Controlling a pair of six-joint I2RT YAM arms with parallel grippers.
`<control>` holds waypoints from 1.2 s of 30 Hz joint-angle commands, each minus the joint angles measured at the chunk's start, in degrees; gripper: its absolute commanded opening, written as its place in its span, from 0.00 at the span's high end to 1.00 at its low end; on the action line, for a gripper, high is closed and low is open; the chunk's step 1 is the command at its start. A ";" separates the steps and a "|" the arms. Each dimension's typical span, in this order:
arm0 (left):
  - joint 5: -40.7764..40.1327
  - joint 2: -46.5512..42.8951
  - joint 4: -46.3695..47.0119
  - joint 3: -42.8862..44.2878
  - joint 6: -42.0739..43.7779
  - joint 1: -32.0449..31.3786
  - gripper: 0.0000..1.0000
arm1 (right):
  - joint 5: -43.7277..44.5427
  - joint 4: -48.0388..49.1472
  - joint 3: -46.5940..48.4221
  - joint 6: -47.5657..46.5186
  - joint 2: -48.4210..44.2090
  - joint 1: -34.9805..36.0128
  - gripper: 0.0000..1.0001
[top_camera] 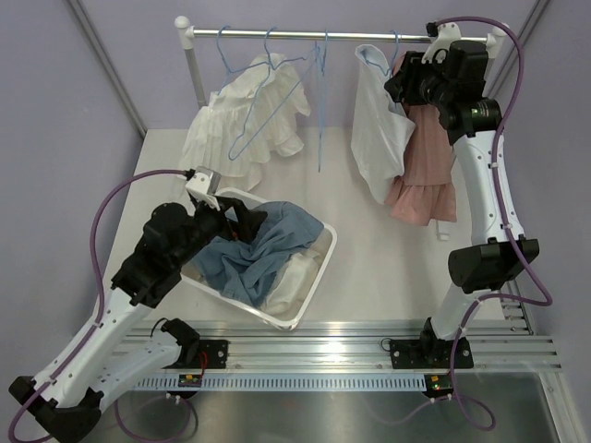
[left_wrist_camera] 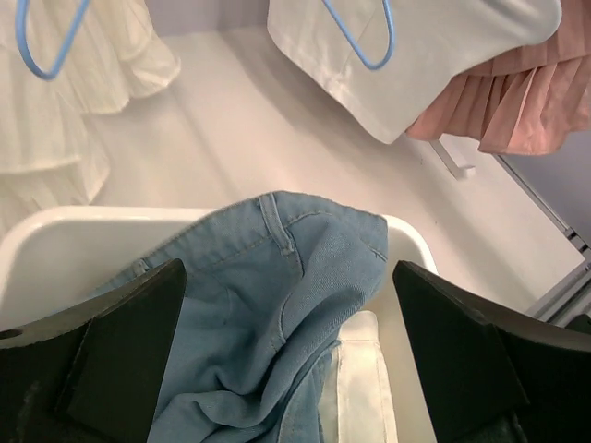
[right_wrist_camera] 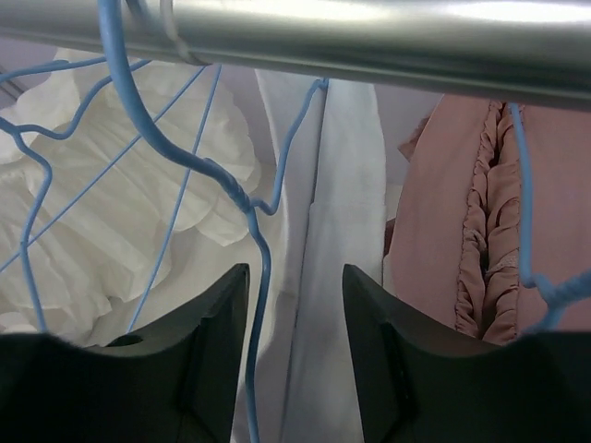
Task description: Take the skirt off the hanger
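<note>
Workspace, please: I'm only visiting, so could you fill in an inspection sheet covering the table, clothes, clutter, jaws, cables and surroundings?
Surface: white table, bare beside the basket.
Job's things: pink skirt hanging at the right end of the rail, beside a white garment.
Clutter: frilly white garment and blue hangers on the rail; denim and pale cloth in the basket.
Grippers: left jaws wide open above the denim; right jaws apart at the rail, a hanger wire between them.
Cables: purple cables loop along both arms.
Surroundings: lilac walls, metal frame.
</note>
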 commanded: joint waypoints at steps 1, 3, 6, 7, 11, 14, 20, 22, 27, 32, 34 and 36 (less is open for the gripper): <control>-3.86 -0.86 -1.25 3.92 4.80 0.20 0.01 | 3.22 3.80 2.52 -2.97 -0.28 1.56 0.50; -4.04 -1.04 -0.64 4.97 5.15 0.20 0.01 | 3.92 4.07 1.21 -3.93 -0.02 2.00 0.53; -2.91 -0.25 0.07 5.86 5.15 0.20 0.01 | 4.97 4.86 -0.82 -4.46 -0.28 2.79 0.63; -2.64 0.02 0.42 6.21 4.89 0.20 0.01 | 5.24 5.47 -1.35 -4.64 -0.37 2.96 0.69; 0.26 1.34 2.88 6.56 3.75 0.20 0.01 | 6.29 6.18 -2.32 -4.91 -0.99 3.14 0.77; 1.40 2.39 4.90 6.74 2.96 0.20 0.01 | 6.73 6.26 -1.97 -4.82 -1.07 3.05 0.82; 4.04 4.67 9.30 8.32 0.85 0.12 0.01 | 5.95 6.87 -0.74 -7.45 -1.68 3.05 0.99; 4.74 5.64 10.88 9.29 -1.42 0.12 0.01 | 5.68 8.46 -0.21 -7.63 -2.39 3.05 1.00; 5.97 9.86 15.27 9.73 -8.11 -0.15 0.01 | 4.28 8.55 4.61 -5.70 -3.53 2.97 1.00; 5.54 12.50 16.95 11.57 -11.63 -1.38 0.01 | 2.17 8.55 4.54 -3.76 -5.20 2.97 1.00; 4.40 13.46 16.77 12.71 -12.33 -1.90 0.01 | 1.64 8.37 3.40 -3.76 -6.08 3.05 1.00; 3.43 14.52 16.25 13.59 -12.34 -2.25 0.01 | 0.85 7.68 1.29 -4.20 -6.87 2.97 1.00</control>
